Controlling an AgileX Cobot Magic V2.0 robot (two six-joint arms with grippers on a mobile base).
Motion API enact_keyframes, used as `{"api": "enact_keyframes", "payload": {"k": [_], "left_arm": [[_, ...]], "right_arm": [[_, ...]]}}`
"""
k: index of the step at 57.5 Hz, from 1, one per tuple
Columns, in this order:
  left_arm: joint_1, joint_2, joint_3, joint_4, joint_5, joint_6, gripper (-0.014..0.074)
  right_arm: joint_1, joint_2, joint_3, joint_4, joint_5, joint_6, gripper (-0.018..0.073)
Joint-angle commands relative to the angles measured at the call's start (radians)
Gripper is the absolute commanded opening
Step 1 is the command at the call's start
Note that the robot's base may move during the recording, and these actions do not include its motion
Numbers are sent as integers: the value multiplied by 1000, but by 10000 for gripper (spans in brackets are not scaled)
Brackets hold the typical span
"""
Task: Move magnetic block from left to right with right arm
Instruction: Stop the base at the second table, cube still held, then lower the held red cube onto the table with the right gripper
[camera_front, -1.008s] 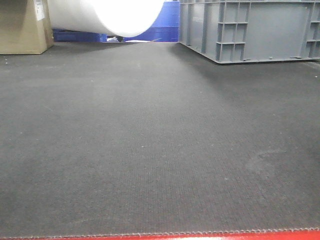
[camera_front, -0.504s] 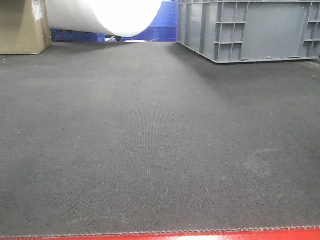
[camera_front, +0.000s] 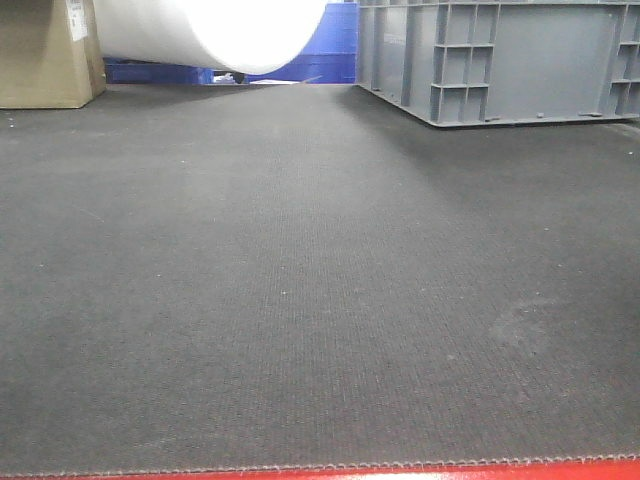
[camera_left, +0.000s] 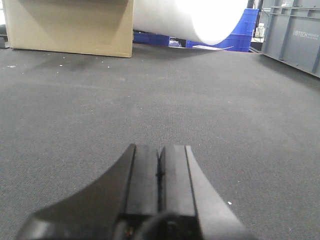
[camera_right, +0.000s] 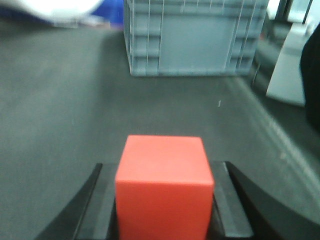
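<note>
In the right wrist view the magnetic block (camera_right: 164, 187), a plain red cube with a lighter top, fills the lower middle of the frame. My right gripper (camera_right: 164, 170) is shut on it, one black finger pressed against each side face. The picture is blurred. In the left wrist view my left gripper (camera_left: 160, 156) is shut, its two dark pads touching with nothing between them, well above the dark mat (camera_left: 160, 100). Neither gripper nor the block shows in the front-facing view.
A grey plastic crate (camera_front: 500, 60) stands at the back right and appears in the right wrist view too as crate (camera_right: 192, 37). A cardboard box (camera_front: 45, 50) sits back left, a white roll (camera_front: 215, 30) and blue bins (camera_front: 325, 50) behind. A red edge (camera_front: 400, 472) borders the mat's front.
The front-facing view has shifted very slightly; nothing on the mat has moved in it.
</note>
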Motion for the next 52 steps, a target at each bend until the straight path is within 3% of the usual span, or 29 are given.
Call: {"api": "enact_keyframes", "payload": {"k": [1, 12, 26, 32, 44, 52], "left_arm": [[0, -9, 7, -3, -78, -7, -126], [0, -9, 7, -3, -78, -7, -126], [0, -9, 7, -3, -78, -7, -126], [0, -9, 7, -3, -78, -7, -126], [0, -9, 7, -3, -78, -7, -126], [0, -9, 7, -3, -78, -7, -126]], "right_arm": [[0, 75, -63, -7, -4, -5, 256], [49, 296, -152, -49, 161, -5, 256], [245, 605, -324, -106, 256, 11, 256], [328, 742, -424, -106, 319, 113, 256], [486, 1016, -691, -112, 509, 495, 268], [572, 1186, -877, -112, 668, 582, 268]]}}
